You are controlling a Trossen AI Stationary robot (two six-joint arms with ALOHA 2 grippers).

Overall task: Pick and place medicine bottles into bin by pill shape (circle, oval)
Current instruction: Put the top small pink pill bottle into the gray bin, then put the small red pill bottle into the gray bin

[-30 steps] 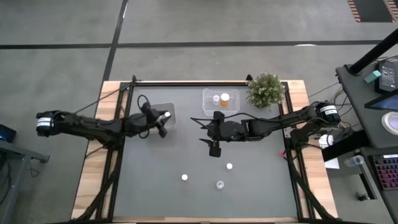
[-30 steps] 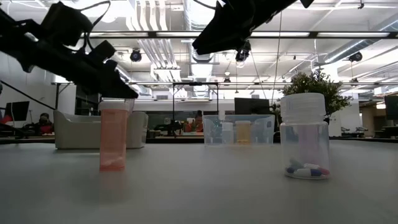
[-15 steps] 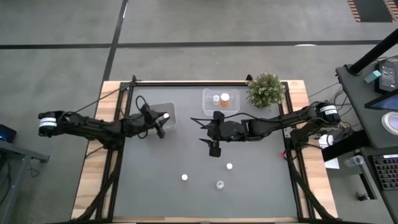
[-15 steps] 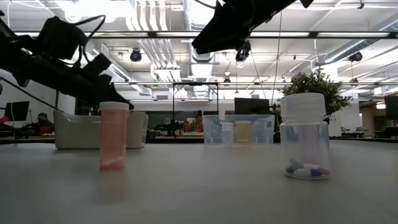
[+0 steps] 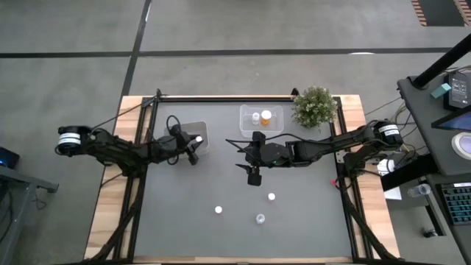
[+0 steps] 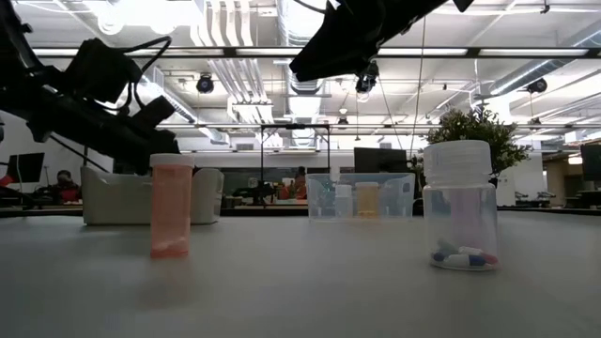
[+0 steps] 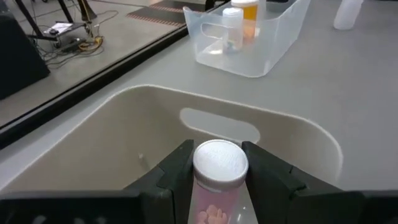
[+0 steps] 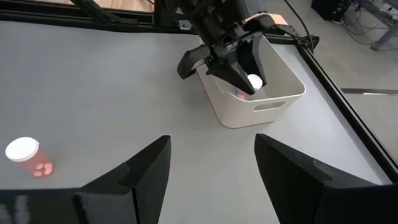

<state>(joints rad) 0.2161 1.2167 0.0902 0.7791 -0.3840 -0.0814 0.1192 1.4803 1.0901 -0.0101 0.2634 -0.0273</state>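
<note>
Left gripper (image 7: 214, 171) clamps white-capped bottle (image 7: 219, 167) over beige tub (image 7: 298, 134); right gripper (image 8: 211, 168) spread wide, mid-table.

Quick count: six medicine bottles in all. One sits clamped between the left hand's (image 7: 216, 180) fingers over the white bin (image 5: 197, 129), that's the capped bottle (image 7: 220, 165). Two more stand in the clear bin (image 5: 246, 122) just behind the right hand (image 5: 254, 177): a white one (image 5: 255, 117) and an orange one (image 5: 266, 116). Three stand loose on the worktop (image 5: 176, 213) in front of the right hand: (image 5: 218, 210), (image 5: 271, 196), (image 5: 260, 218). Two bins, two hands, one potted plant (image 5: 315, 105).
</note>
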